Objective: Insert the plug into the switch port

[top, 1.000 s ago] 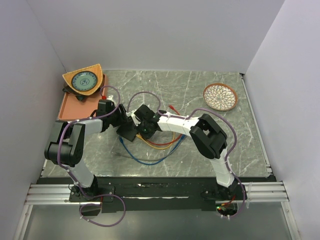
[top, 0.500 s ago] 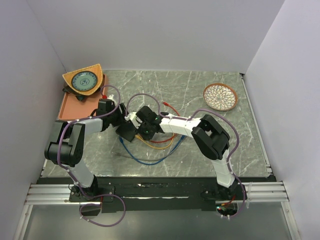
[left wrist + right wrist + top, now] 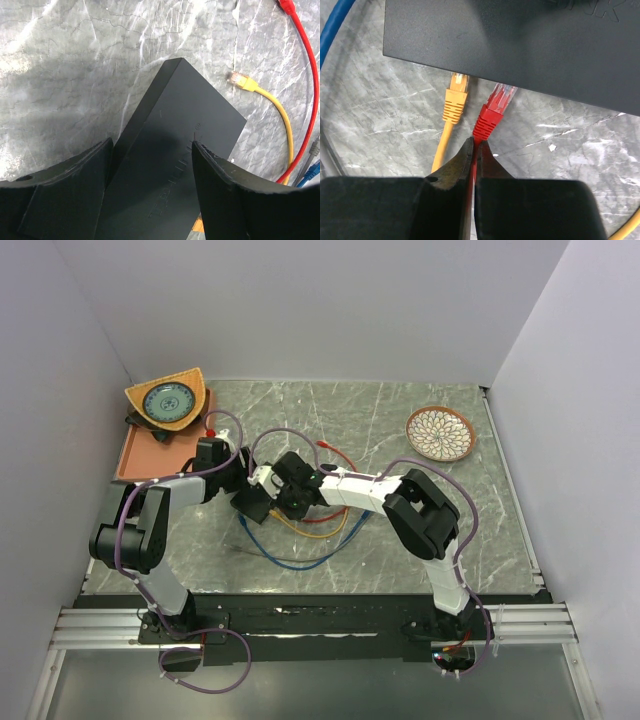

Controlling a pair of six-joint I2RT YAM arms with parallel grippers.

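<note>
- Fingers (image 3: pixel 75 190) of the left gripper (image 3: pixel 150 145) stand spread in its wrist view. Between them we see the black switch (image 3: pixel 185 115), with a yellow plug (image 3: pixel 240 80) beyond the right finger.
- Right wrist view: the right gripper (image 3: pixel 476 142) is clamped on the tail of the red plug (image 3: pixel 492 112), whose tip meets the switch's edge just ahead. We cannot see the ports.
- From above, we find both grippers at the switch, mid-table (image 3: pixel 400 540).

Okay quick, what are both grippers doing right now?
Left gripper: jaws apart astride the black box; grip cannot be told.
Right gripper: shut on the red cable behind its plug.
</note>
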